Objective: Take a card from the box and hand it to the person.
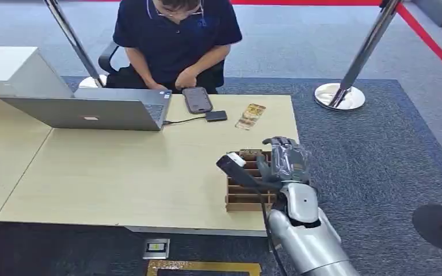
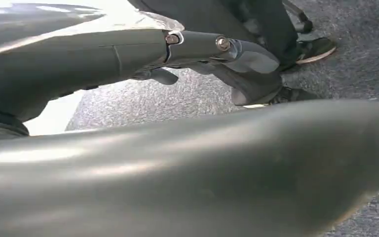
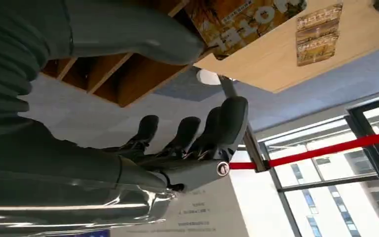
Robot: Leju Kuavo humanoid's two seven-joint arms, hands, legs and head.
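Note:
The slotted wooden box (image 1: 244,198) stands near the table's front right corner. A patterned card (image 3: 242,19) printed "HOTEL" stands in its far slot (image 1: 252,153). My right hand (image 1: 282,161) hovers over the box's right side. Its thumb (image 3: 143,34) reaches across the slots, while its fingers (image 3: 192,143) are spread beyond the box wall (image 3: 128,79) and hold nothing. My left hand (image 2: 197,49) hangs low beside the table, fingers loosely extended and empty. The person (image 1: 175,40) sits at the far side, hands near a phone (image 1: 197,99).
A grey laptop (image 1: 92,112) sits at the far left, cabled to a small black device (image 1: 216,115). Loose cards (image 1: 250,116) (image 3: 318,34) lie on the table beyond the box. A stanchion base (image 1: 339,95) with red rope stands on the carpet to the right.

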